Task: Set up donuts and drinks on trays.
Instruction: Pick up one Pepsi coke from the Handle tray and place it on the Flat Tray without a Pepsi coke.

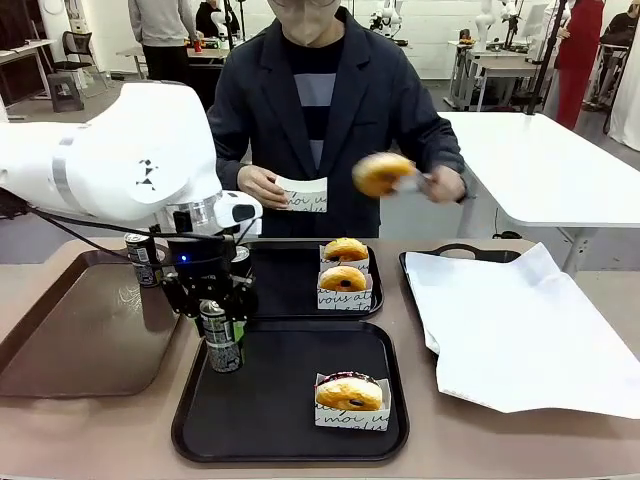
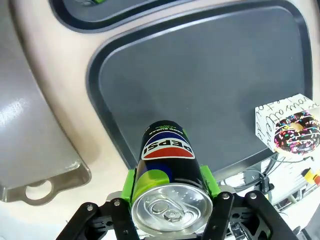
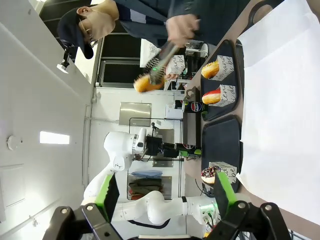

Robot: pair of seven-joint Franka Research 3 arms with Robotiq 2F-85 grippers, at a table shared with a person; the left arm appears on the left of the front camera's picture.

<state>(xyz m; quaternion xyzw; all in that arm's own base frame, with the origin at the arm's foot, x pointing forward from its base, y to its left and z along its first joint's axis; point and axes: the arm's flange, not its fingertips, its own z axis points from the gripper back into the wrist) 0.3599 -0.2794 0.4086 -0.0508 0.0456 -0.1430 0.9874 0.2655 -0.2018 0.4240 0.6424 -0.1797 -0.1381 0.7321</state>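
The left gripper (image 1: 218, 318) is closed on a black drink can (image 2: 167, 175), green pads (image 2: 131, 182) pressed against both sides near its silver top. The can is held slightly tilted over the left part of the near black tray (image 1: 290, 440), its base near the tray floor; contact cannot be confirmed. A chocolate donut (image 1: 349, 392) in a white paper holder sits at that tray's near right corner. The far black tray (image 1: 300, 280) carries two yellow donuts (image 1: 345, 264) in holders at its right edge. A second can (image 1: 143, 260) stands at the far edge of the brown tray (image 1: 60, 340). The right gripper (image 3: 165, 200) is empty, fingers spread wide, off the table. The person's hand (image 1: 445, 183) holds tongs gripping another donut (image 1: 381, 173); the other hand (image 1: 262, 186) holds an empty holder (image 1: 303, 195).
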